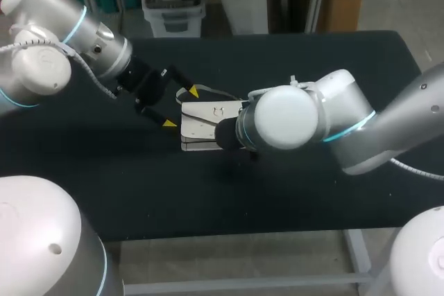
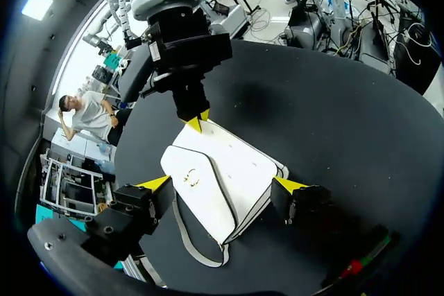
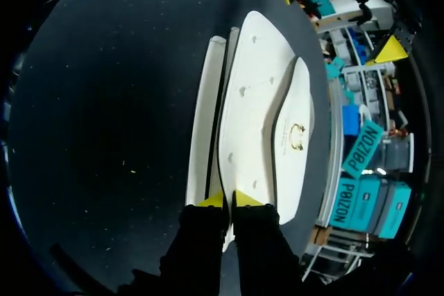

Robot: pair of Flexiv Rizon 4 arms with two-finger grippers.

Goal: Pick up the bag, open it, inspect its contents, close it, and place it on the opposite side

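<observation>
A flat white leather-look handbag with a front flap and a small metal clasp [image 1: 203, 127] lies on its back near the middle of the black worktop [image 1: 291, 199]; its thin pale strap [image 2: 194, 244] loops out onto the cloth beside it; the left hand [image 2: 222, 185] hangs over one end of the bag, fingers spread wide, one yellow tip just beside the long side with the strap, the other just off that end; the right hand [image 3: 229, 200], reaching in from the opposite end, has its yellow tips pressed together, pinching the bag's edge between them.
</observation>
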